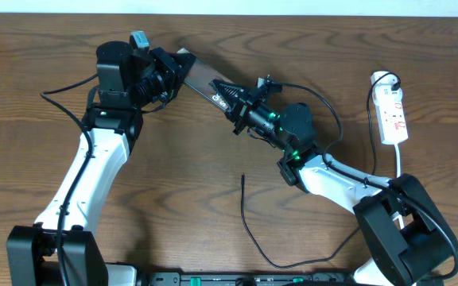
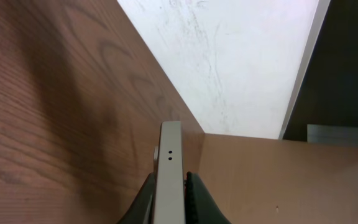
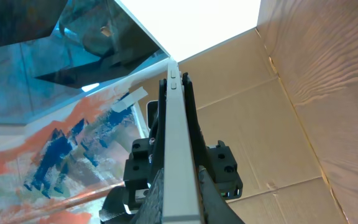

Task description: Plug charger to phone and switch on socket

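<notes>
Step in hand: phone (image 1: 201, 75) is gripped at both ends and the charger (image 1: 249, 226) is not yet picked up. I judge this to be readying the phone for plugging.
Phone location: far centre of the table (image 1: 46, 159), bridging the two grippers; it is lifted off the wood.
Left gripper (image 1: 177, 71): fingers (image 2: 143, 198) pinch the phone's slim edge from both sides.
Right gripper (image 1: 227, 94): fingers (image 3: 190, 124) clamp the opposite end likewise.
Charger location: loose on the near-centre table, plug tip (image 1: 243, 177) well apart from the phone.
Socket (image 1: 393, 115): far right, untouched.
Doing it well: keep the left clamp and free the right. Pinch the cable just behind the tip, line it up with the port and leave that end uncovered.
Arm pose: left forearm reaches forward with the wrist turned right. The right arm stretches diagonally to the far centre.
</notes>
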You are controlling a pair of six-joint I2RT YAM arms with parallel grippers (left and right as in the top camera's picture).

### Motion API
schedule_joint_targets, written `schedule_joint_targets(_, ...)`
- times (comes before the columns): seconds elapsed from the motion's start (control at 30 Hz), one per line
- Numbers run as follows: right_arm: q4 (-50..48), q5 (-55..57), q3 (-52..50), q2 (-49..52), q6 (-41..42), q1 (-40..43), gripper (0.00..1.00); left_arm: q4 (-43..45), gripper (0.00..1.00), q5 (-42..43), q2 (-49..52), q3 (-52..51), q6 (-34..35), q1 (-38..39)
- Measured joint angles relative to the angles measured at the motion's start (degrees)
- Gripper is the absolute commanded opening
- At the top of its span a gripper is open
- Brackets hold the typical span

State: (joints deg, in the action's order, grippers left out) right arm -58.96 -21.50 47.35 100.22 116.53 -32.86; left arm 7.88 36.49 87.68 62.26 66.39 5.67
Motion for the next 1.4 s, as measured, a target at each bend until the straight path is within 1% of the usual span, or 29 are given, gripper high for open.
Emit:
schedule_joint_targets(0.07, 0.15, 0.00, 0.00, 0.00, 0.00, -0.02, 0.16, -0.04, 0.07, -0.02, 0.00, 0.00, -0.09, 0.00)
schedule_joint_targets(0.13, 0.85, -0.37, -0.02, 0.00, -0.22, -0.15, 0.30, 0.09, 0.07, 0.09, 0.00, 0.00, -1.29, 0.13)
schedule_joint_targets(0.2, 1.29, -0.90, -0.09, 0.04, 0.13, -0.57, 0.52, 0.04, 0.07, 0.24, 0.00, 0.00, -2.45, 0.37)
schedule_joint_targets(0.23, 1.20, -1.42, -0.09, 0.04, 0.02, -0.85, 0.66, 0.09, 0.07, 0.28, 0.00, 0.00, -3.04, 0.57)
schedule_joint_targets(0.27, 1.16, -1.68, -0.09, 0.02, 0.02, -1.07, 0.71, 0.07, 0.07, 0.28, 0.00, 0.00, -3.41, 0.72)
schedule_joint_targets(0.3, 1.22, -1.92, -0.09, 0.02, 0.13, -1.16, 0.83, 0.09, 0.07, 0.44, 0.00, 0.00, -3.69, 0.87)
schedule_joint_targets(0.43, 1.22, -2.27, -0.09, 0.02, -0.02, -1.42, 0.99, -0.11, 0.07, 0.48, 0.00, 0.00, -4.35, 0.92)
schedule_joint_targets(0.8, 1.38, -2.49, -0.09, 0.02, -0.52, -1.44, 0.99, -1.70, 0.07, 0.92, 0.00, 0.00, -6.86, -0.37)
schedule_joint_targets(1.0, 3.76, -3.34, -0.09, 0.02, -5.84, -0.96, 0.99, -2.10, 0.07, 4.55, 0.00, 0.00, -10.05, -7.43)
schedule_joint_targets(1.1, 3.87, -5.27, -0.09, 0.02, -11.15, 0.04, 0.99, -2.08, 0.07, 8.50, 0.00, 0.00, -12.50, -12.37)
schedule_joint_targets(1.23, 4.44, -7.87, -0.09, 0.02, -21.20, 1.18, 0.99, -2.05, 0.07, 16.52, 0.00, 0.00, -16.35, -19.37)
schedule_joint_targets(1.4, 6.01, -9.88, -0.04, 0.00, -37.07, 1.31, 0.99, -2.69, 0.07, 29.88, 0.00, 0.00, -26.56, -23.58)
